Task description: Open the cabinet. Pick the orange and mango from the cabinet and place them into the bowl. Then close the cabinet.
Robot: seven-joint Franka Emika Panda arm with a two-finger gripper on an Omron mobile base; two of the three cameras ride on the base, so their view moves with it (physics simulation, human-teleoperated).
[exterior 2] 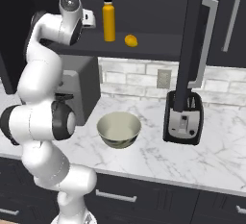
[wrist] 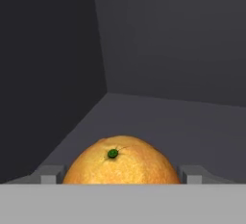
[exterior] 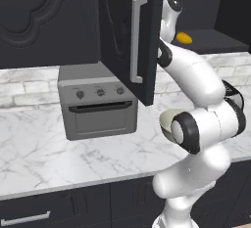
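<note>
Orange pick under way; the gripper (wrist: 120, 176) sits wide inside the open cabinet (exterior: 128, 36), fingers flanking the orange (wrist: 122, 163) on its shelf, grip not yet certain; next, I'd say, squeeze and lift.

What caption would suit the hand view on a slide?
Inside the dark cabinet, the gripper's two fingertips flank an orange on the shelf.

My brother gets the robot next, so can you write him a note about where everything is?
Jaws: either side of the orange inside the cabinet, wide apart; grip unclear.
Mango: on the cabinet shelf.
Bowl: empty, on the counter.
Done: cabinet open.
Left: both fruits into the bowl, close the cabinet.
</note>
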